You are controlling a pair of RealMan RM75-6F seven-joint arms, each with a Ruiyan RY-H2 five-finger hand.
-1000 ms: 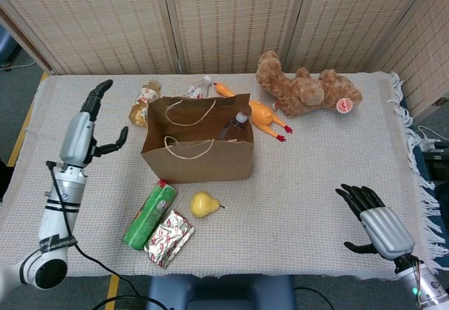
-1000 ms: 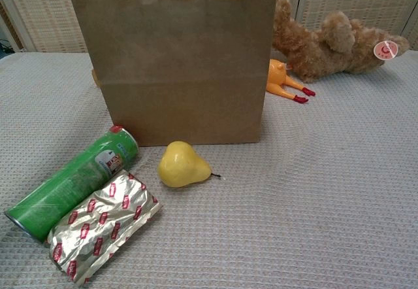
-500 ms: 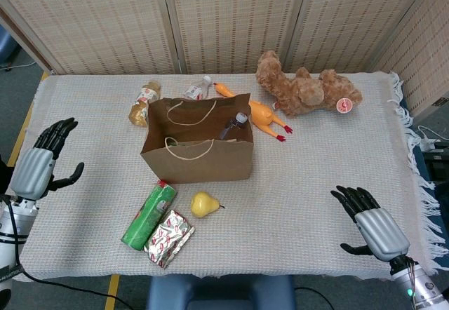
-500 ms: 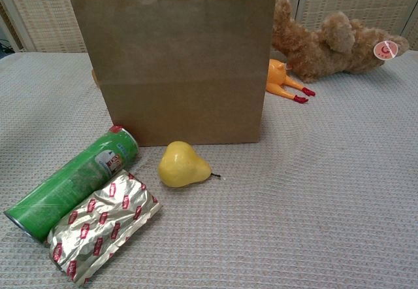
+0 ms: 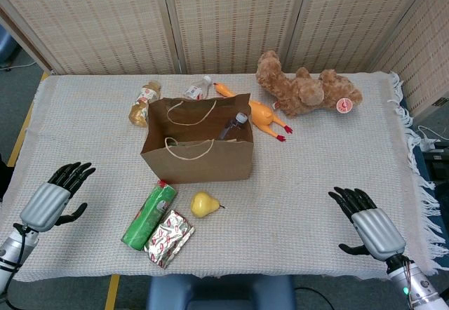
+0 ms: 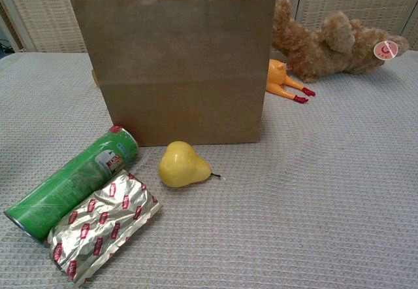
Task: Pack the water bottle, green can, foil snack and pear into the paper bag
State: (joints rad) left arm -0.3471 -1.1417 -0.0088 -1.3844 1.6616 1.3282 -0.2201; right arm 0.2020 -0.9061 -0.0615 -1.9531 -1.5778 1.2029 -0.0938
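The brown paper bag stands upright and open mid-table, with a water bottle leaning inside it. In front of the bag lie the green can, the foil snack and the yellow pear. My left hand hovers at the table's front left, empty with fingers apart, well left of the can. Empty too, my right hand is at the front right with fingers spread. The chest view shows neither hand.
A brown teddy bear and an orange rubber chicken lie behind and right of the bag. Two other bottles lie behind the bag. A folding screen backs the table.
My left hand has dropped from raised beside the bag to low at the front-left edge. The right hand has crept slightly left. The objects have not moved.
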